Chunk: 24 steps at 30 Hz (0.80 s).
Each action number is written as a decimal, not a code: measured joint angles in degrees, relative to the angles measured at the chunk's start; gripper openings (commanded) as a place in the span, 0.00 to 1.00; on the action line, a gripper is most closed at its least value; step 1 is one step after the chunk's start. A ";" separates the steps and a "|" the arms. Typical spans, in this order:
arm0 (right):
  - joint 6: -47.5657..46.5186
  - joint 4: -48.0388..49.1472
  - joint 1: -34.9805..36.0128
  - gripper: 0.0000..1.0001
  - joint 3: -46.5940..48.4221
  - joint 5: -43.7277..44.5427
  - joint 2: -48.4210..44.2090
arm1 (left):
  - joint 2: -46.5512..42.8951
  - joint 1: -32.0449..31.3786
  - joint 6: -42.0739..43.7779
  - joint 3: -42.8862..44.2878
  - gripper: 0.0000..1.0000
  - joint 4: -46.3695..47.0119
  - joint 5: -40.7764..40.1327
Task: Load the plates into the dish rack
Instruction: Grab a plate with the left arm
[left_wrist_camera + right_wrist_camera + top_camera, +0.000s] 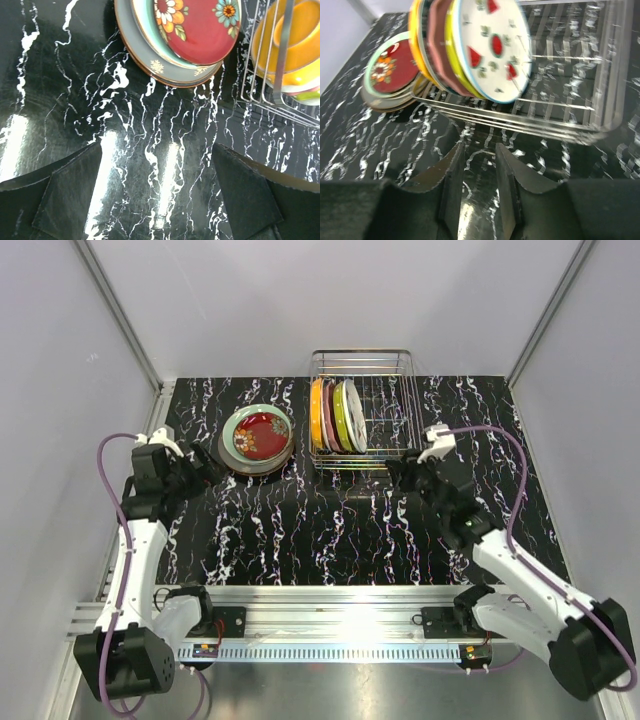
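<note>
A stack of plates lies flat on the table left of the dish rack [385, 405], with a red floral plate [262, 432] on top and a grey-brown plate [150, 62] at the bottom. Several plates stand on edge at the rack's left end: orange [316, 412], pink, yellow-green and white with red motifs [492, 50]. My left gripper [210, 472] hovers just near-left of the stack, wide open and empty [157, 150]. My right gripper [398, 472] sits in front of the rack's near wire wall [560, 125], its jaws a narrow gap apart with nothing between them [480, 150].
The black marbled tabletop [330, 530] runs between both arms. Grey walls close in the left, right and back. The rack's right half [570, 65] holds upright wire dividers only. A metal rail [330, 600] carries the arm bases at the near edge.
</note>
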 measured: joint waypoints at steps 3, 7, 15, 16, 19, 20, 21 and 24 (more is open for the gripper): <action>1.16 -1.40 0.00 0.36 -3.10 3.76 -4.96 | 0.28 0.02 -1.53 0.00 0.87 1.49 1.05; 2.54 -1.99 0.00 0.35 -5.01 7.54 -8.20 | 2.75 -0.42 -4.66 0.35 0.81 5.29 2.51; 4.48 -4.59 0.00 0.29 -5.03 10.40 -8.92 | 19.04 -3.63 -4.59 14.29 0.68 5.18 -1.03; 4.68 -4.79 0.00 0.29 -5.03 10.47 -9.18 | 20.68 -3.91 -4.39 16.09 0.68 4.96 -1.53; 5.14 -5.03 0.00 0.27 -5.03 10.51 -10.34 | 27.15 -4.68 -3.89 21.88 0.61 5.14 -2.86; 5.27 -5.01 0.00 0.27 -5.03 10.51 -10.69 | 29.49 -4.85 -3.63 23.74 0.60 4.96 -3.21; 5.31 -5.03 0.00 0.27 -5.03 10.51 -10.88 | 31.58 -4.96 -3.54 25.11 0.59 5.03 -3.45; 5.51 -5.07 0.00 0.26 -5.03 10.49 -11.04 | 38.64 -5.27 -3.26 29.53 0.55 4.96 -4.09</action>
